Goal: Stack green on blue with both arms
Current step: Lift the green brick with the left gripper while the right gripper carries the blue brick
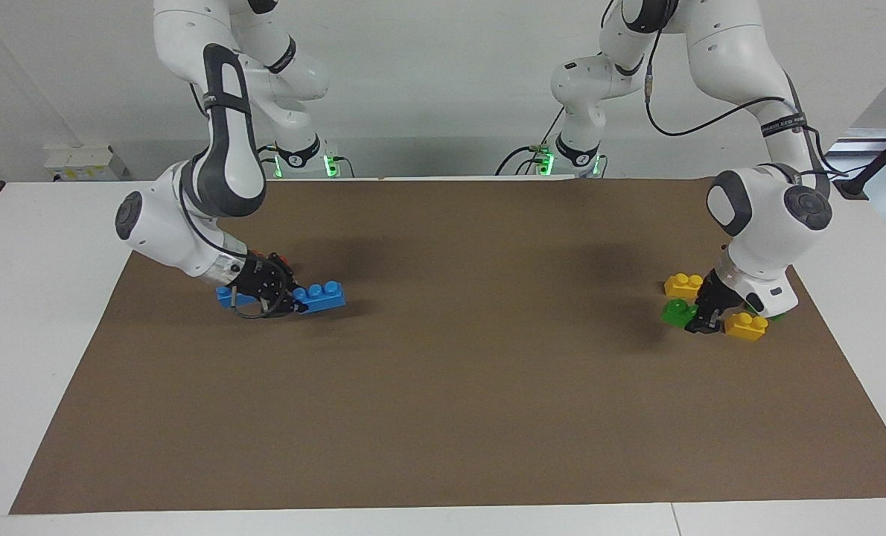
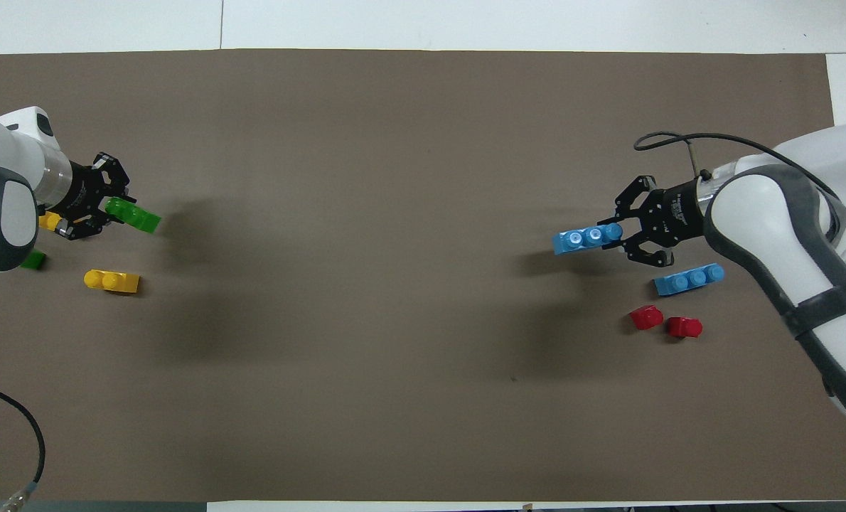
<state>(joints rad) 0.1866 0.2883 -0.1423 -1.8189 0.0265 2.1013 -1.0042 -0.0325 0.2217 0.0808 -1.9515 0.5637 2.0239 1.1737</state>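
My right gripper [image 1: 292,299] is shut on one end of a blue three-stud brick [image 1: 322,295] and holds it low over the brown mat at the right arm's end of the table; the gripper [image 2: 618,232] and the brick [image 2: 586,237] also show in the overhead view. A second blue brick [image 2: 689,279] lies on the mat beside it, nearer to the robots. My left gripper [image 1: 700,316] is shut on a green two-stud brick [image 1: 677,312] low over the mat at the left arm's end; the overhead view shows this gripper [image 2: 112,206] and brick [image 2: 134,215] too. A second green brick [image 2: 33,260] lies partly under the left arm.
Two small red pieces [image 2: 647,317] [image 2: 684,327] lie nearer to the robots than the second blue brick. One yellow brick [image 2: 112,281] lies nearer to the robots than the held green one; another [image 2: 49,221] is partly hidden under the left wrist. The brown mat [image 1: 443,387] covers the table.
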